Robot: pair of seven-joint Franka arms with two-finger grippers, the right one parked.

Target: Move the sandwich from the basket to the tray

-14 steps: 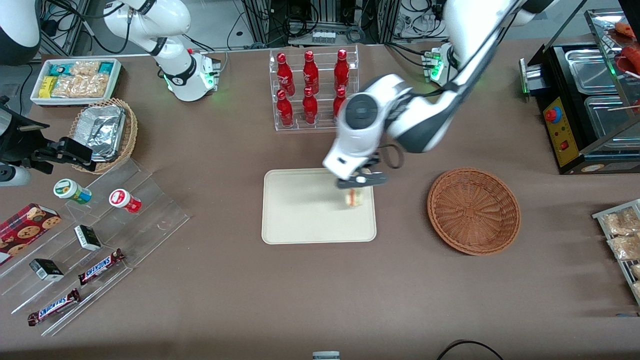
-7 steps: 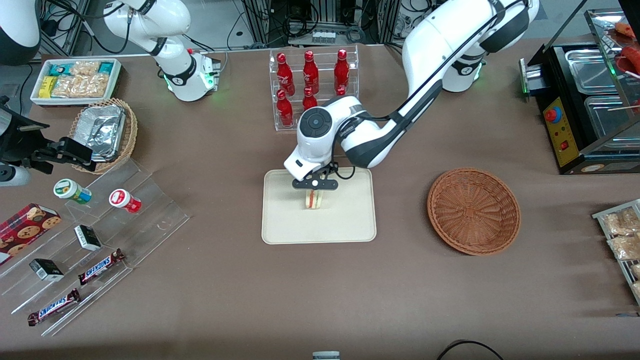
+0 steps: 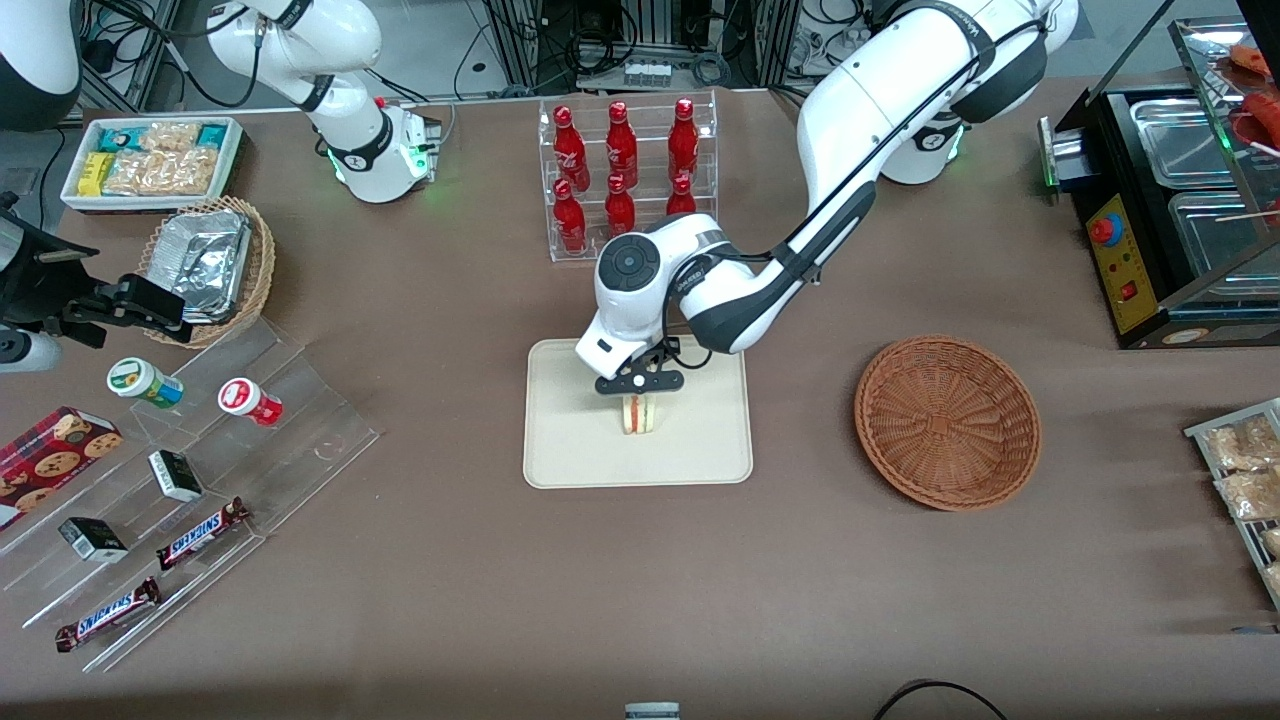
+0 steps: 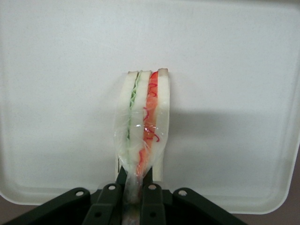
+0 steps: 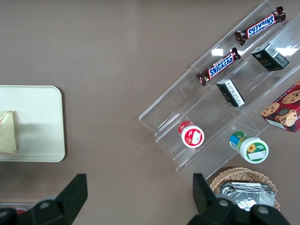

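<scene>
The sandwich [image 4: 143, 123] hangs pinched by its wrap in my gripper [image 4: 136, 197] over the tray [image 4: 56, 93], maybe touching it, so next I open and lift.

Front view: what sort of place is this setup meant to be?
Probably a mock convenience-store counter in a lab: racked red bottles, candy bars on clear steps, a food warmer. The gripper holds the sandwich over the tray.
</scene>
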